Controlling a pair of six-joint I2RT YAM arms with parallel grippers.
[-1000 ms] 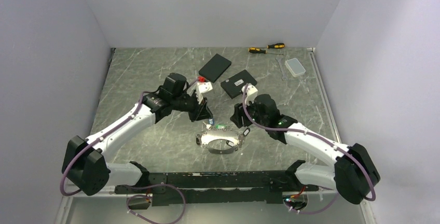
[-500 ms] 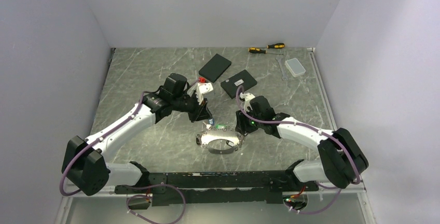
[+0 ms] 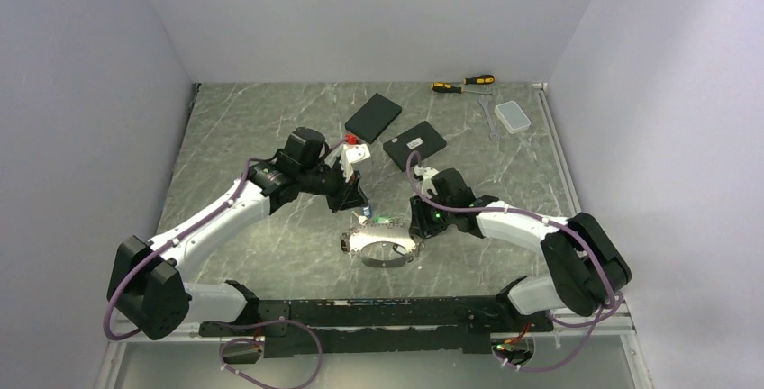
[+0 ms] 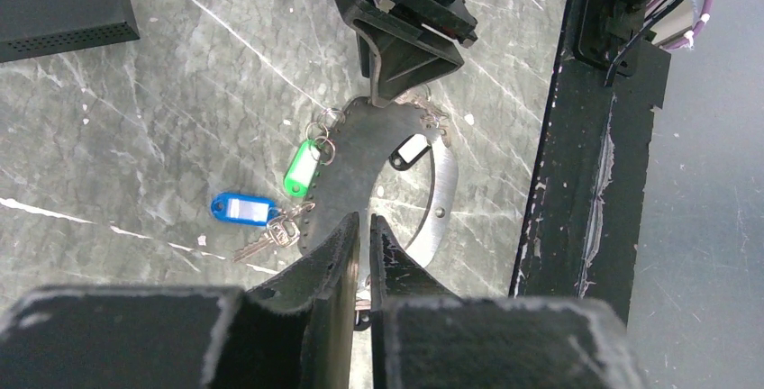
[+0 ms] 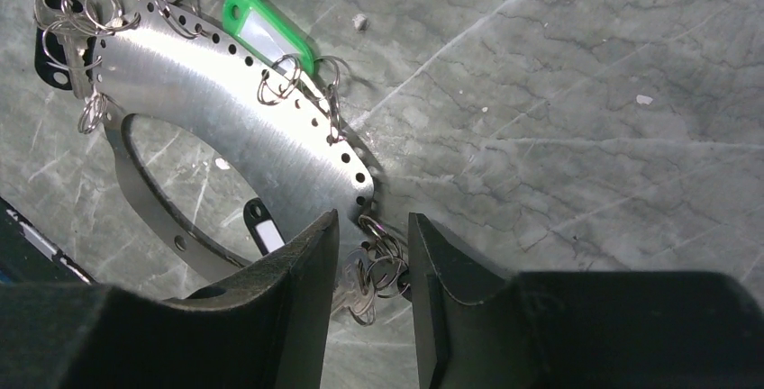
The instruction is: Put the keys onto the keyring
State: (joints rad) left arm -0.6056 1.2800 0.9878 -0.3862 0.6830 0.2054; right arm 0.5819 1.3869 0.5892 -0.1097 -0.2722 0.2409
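The keyring [image 3: 383, 247] is a wide grey metal loop with holes along its rim, lying between my arms. It also shows in the left wrist view [image 4: 441, 200] and the right wrist view [image 5: 225, 83]. Keys hang from it on small rings: a blue-tagged silver key [image 4: 241, 209], a green tag [image 4: 302, 168] and a black-and-white tag [image 4: 412, 150]. My left gripper [image 4: 363, 227] is shut well above the table, clear of the keyring. My right gripper [image 5: 374, 227] is open, its fingers either side of a silver key and small rings [image 5: 365, 272] at the keyring's rim.
Two black boxes [image 3: 373, 116] [image 3: 413, 145] lie behind the arms. Yellow-and-black screwdrivers [image 3: 461, 84], a clear plastic box [image 3: 513, 116] and a small metal tool [image 3: 488, 119] sit at the back right. A black rail [image 3: 378, 312] runs along the near edge.
My right arm has swung in and lowered, bringing its gripper to the keyring's right edge. The left arm and the keyring have not moved.
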